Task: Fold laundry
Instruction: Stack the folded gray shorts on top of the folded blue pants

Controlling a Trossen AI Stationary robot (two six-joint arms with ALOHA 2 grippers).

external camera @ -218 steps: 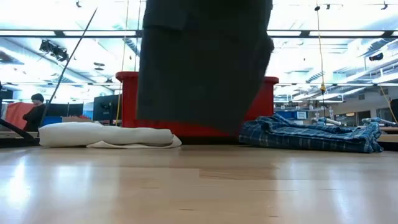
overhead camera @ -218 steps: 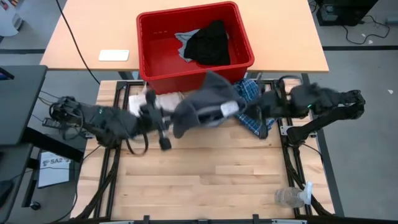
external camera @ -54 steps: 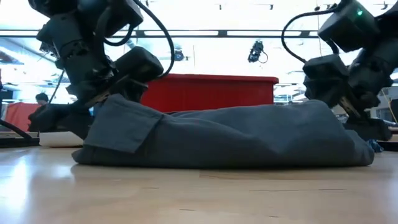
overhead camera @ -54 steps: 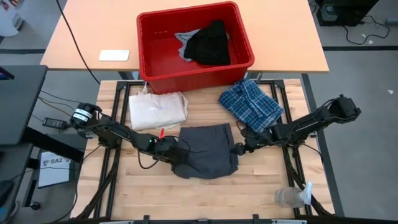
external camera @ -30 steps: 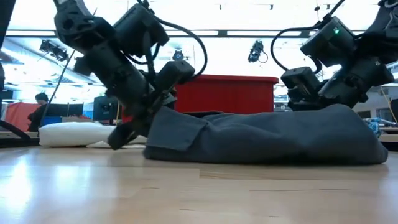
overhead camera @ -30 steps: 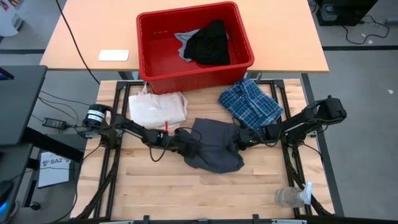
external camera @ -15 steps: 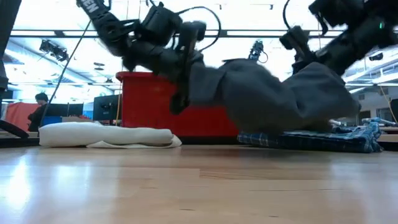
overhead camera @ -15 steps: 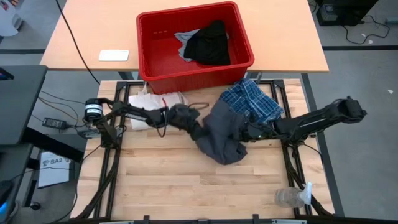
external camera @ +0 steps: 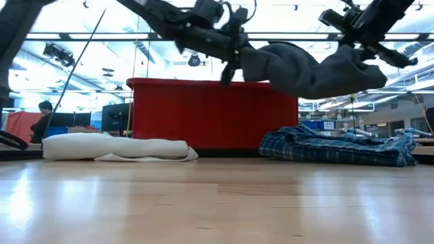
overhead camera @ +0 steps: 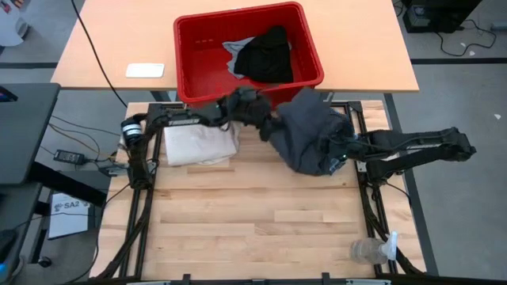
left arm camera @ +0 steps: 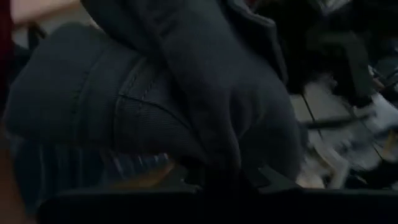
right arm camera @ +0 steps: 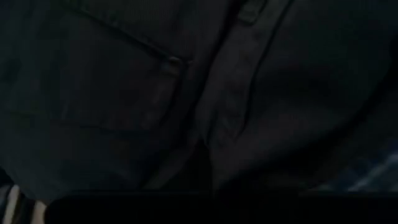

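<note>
1. Both grippers, left (overhead camera: 269,125) and right (overhead camera: 337,156), pinch the grey garment (overhead camera: 309,138), airborne at the table's one o'clock.
2. Risk: the sagging cloth could snag the bin (overhead camera: 305,79) or rumple the plaid (external camera: 339,148) below.

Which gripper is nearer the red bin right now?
The left. The left gripper sits just in front of the red bin, by its front wall, shut on the dark grey garment. The right gripper holds the garment's other end, farther out over the table.
</note>
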